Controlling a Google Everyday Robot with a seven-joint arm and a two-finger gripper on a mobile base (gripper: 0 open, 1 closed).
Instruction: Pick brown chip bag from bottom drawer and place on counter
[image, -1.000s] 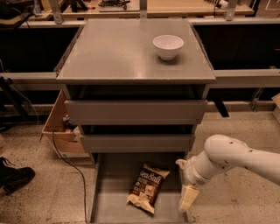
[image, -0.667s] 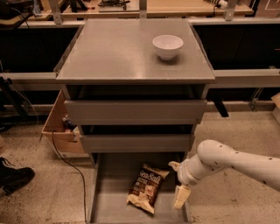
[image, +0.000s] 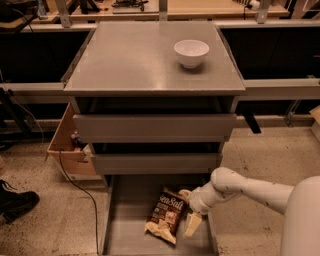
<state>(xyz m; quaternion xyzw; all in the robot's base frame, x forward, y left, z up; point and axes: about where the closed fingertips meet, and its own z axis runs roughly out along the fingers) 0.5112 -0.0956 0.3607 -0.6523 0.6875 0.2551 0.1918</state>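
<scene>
The chip bag (image: 167, 215) lies flat in the open bottom drawer (image: 127, 222), the hand (image: 189, 210) just beside its right edge, spread open and empty. Closing there may pinch only the crinkly edge, letting the bag slip out.

The gripper (image: 190, 212), below the front edge of the worktop (image: 130, 65), is blurred; the near end of the bottom drawer (image: 130, 215) is cut off.

Tool (image: 191, 212) sits low in the bottom drawer (image: 127, 222), hemmed between brown chip bag (image: 166, 216) and right wall, two drawers (image: 155, 145) overhanging behind, bare floor free left of the bag.
</scene>
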